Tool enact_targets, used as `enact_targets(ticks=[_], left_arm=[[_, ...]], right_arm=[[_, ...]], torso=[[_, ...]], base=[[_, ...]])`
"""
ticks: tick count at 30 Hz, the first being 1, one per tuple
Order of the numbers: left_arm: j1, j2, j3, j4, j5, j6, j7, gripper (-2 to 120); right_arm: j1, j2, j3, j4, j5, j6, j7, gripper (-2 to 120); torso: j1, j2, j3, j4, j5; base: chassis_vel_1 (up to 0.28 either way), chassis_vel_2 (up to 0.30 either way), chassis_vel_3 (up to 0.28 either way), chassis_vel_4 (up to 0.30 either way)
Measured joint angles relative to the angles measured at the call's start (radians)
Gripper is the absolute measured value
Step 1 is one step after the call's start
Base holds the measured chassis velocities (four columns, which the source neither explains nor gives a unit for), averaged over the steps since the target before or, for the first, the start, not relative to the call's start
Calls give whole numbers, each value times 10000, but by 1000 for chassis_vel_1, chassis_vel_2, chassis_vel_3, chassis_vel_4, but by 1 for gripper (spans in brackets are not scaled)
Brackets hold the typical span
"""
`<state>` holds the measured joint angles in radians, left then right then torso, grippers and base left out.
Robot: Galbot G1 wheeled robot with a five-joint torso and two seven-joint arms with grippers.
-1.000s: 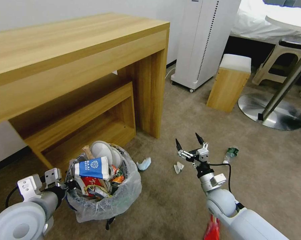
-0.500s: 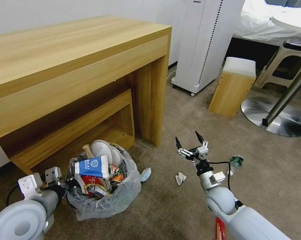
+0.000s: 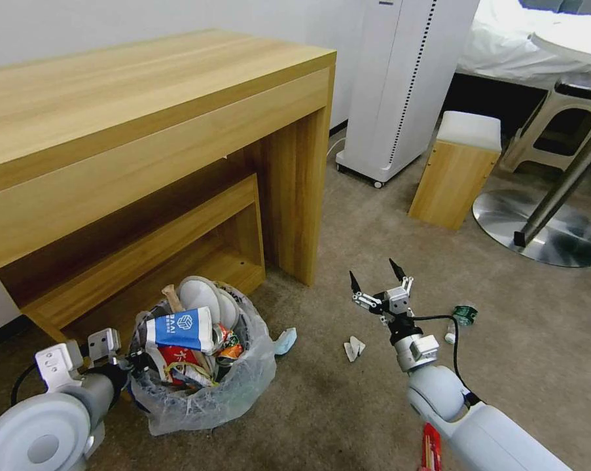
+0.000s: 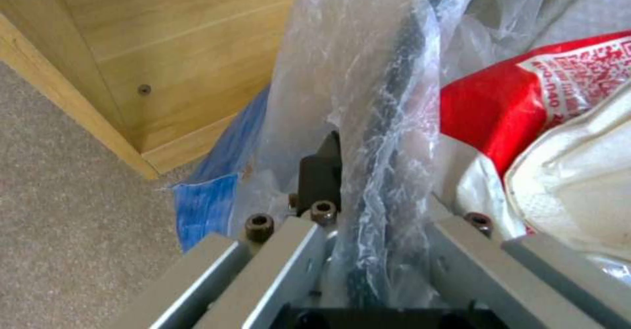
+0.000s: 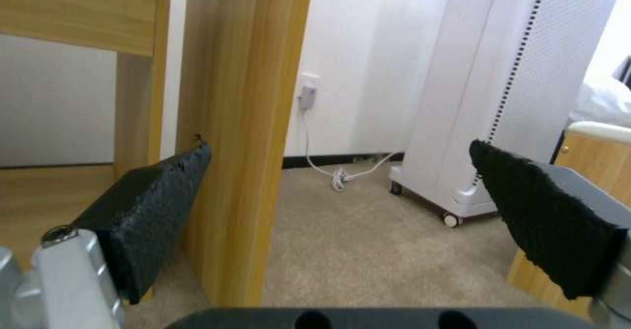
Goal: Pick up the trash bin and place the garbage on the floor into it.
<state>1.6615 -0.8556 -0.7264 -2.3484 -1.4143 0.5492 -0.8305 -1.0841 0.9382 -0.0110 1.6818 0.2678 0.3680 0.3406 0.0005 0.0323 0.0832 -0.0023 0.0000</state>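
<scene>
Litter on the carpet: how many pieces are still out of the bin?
4 visible: a blue wad beside the bin, a white tissue near the right pincer, a bottle beyond it, a red wrapper by the right arm. More may be hidden.

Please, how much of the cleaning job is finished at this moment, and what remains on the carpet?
Done: the trash bin already holds slippers and wrappers. In hand: the left gripper is shut on the bin's bagged rim; the right gripper is open and empty above the floor. Left: a white tissue wad, a blue scrap beside the bin, a green-labelled bottle and a red wrapper.
</scene>
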Motion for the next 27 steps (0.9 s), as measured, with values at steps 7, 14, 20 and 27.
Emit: enact_targets(ticks=[7,14,20,27], left_arm=[[58,-3,-51,-37,7,-28,-103,0],[128,51,-187,-73,8,-110,-570,0],[394,231,-745,-62,-244,-236,-848,0],[448,623,-1280,127,-537,-232,-832,0]], right_arm=[[18,-46,-115,212,-231,53,310,100],[101,-14,101,48,-133,-153,-279,100],[458,-61,-318,269,2006,-862,-331,100],[1116,128,-1047,229,3163,-1607,10,100]], torso=[[0,0,0,0,0],[0,0,1,0,1],[0,0,0,1,-1],[0,0,0,0,-2]], base=[[0,0,0,0],[0,0,0,0],[0,0,0,0],[0,0,0,0]])
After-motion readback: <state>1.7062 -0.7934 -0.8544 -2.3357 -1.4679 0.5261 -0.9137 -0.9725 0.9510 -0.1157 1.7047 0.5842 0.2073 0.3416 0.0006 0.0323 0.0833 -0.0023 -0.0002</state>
